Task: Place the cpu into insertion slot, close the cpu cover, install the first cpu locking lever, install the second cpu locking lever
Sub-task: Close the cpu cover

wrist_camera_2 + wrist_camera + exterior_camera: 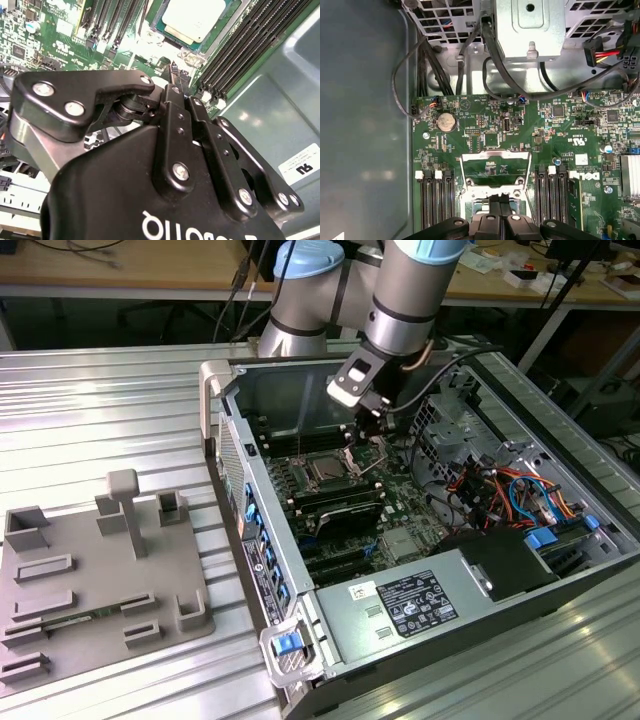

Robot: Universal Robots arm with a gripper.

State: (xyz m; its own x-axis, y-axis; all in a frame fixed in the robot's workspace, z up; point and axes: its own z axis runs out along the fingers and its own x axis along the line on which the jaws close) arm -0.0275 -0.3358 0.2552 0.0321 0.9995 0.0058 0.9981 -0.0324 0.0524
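Exterior view puts my black two-finger gripper (368, 431) low inside the open grey computer case (262, 575), just past the far side of the small flat silver-grey cpu (325, 469). In the second wrist view the cpu sits in the square metal-framed insertion slot (194, 56). In the first wrist view the thin silvery windowed cpu cover (495, 158) stands swung open, and I see the fingers (495, 202) pressed together.
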